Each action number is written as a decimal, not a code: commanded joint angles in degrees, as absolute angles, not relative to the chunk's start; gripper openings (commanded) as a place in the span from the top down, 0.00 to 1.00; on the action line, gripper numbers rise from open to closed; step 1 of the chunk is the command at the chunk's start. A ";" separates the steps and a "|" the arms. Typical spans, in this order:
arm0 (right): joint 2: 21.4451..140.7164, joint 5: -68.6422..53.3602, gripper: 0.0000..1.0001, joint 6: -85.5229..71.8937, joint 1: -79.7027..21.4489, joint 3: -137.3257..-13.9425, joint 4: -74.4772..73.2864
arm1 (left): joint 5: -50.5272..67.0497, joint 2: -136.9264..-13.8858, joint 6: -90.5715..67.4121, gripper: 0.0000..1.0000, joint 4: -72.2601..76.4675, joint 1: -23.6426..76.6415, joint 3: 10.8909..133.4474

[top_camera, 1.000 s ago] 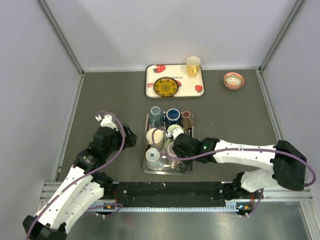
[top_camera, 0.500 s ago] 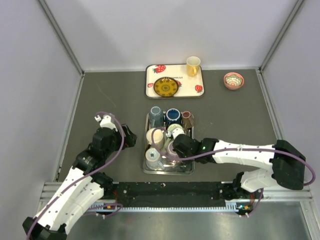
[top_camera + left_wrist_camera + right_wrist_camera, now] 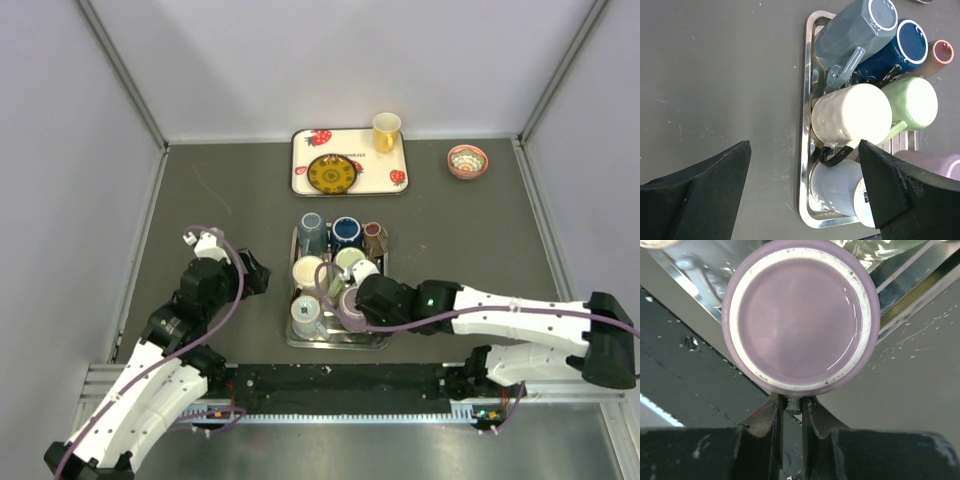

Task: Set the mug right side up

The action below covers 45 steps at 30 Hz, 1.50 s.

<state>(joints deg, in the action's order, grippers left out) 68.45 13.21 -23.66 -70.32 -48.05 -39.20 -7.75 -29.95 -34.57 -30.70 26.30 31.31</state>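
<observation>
Your lilac mug (image 3: 800, 315) is held upside down just above the near right part of the metal tray (image 3: 335, 343). Its flat base and pale foot ring face the right wrist camera, and the cream mug (image 3: 850, 115) and the green mug (image 3: 912, 102) crowd in close. The right end effector (image 3: 792, 407) is pinched almost fully together right at the mug's wall. What it grips between its fingers looks like the handle, though little of it shows. The left end effector (image 3: 805, 145) is spread wide and holds nothing, hovering over the desk (image 3: 220, 200) just beside the tray's left rim.

Treat the mug as glazed ceramic: rigid, fairly heavy for its size, slick, and liable to chip against its neighbours or the steel. A handle grip puts the weight off to one side, so expect the mug to want to swing about the fingers as you rotate it. Lift it clear of the other mugs before you roll the wrist, and set it down gently.
</observation>
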 commanded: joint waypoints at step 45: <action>52.99 -27.33 1.00 -67.42 -38.23 -31.46 51.95 | 27.59 -25.47 -59.15 0.02 22.32 26.46 23.11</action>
<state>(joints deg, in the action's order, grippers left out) 52.80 -25.28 -66.17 -38.61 -28.82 39.00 17.63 -20.78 -57.80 11.27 26.30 20.99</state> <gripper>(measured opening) 0.111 0.981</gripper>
